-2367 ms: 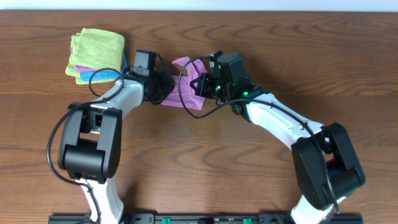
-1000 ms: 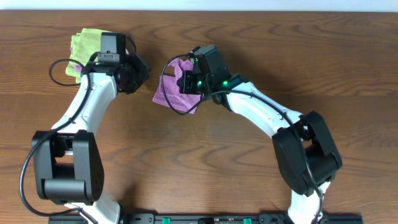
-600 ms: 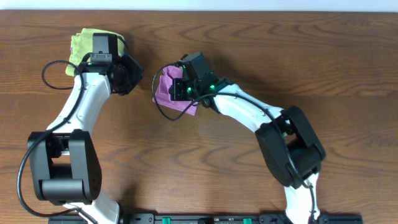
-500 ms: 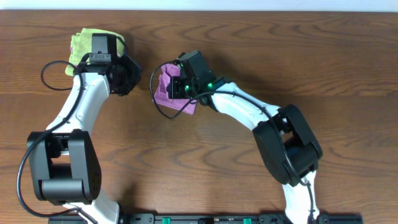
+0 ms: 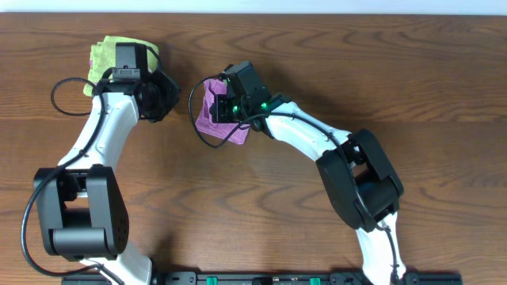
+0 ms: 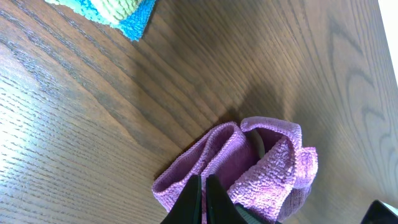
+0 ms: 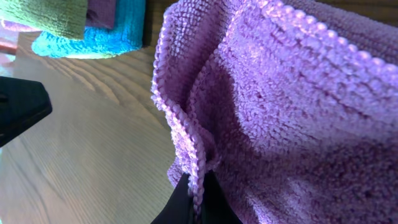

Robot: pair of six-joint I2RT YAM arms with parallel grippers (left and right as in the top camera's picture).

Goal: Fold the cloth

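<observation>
Lilac cloth (image 7: 292,124) pinched between right fingers (image 7: 177,202)

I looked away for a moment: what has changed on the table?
The left gripper left the cloth and drew back toward the towel stack. The right gripper, shut on the cloth's edge, carried it leftward, bunching it over. The towel stack stayed put.

left gripper (image 5: 162,96) withdrawn, cloth (image 5: 211,119) dragged left, seemingly doubled
</observation>
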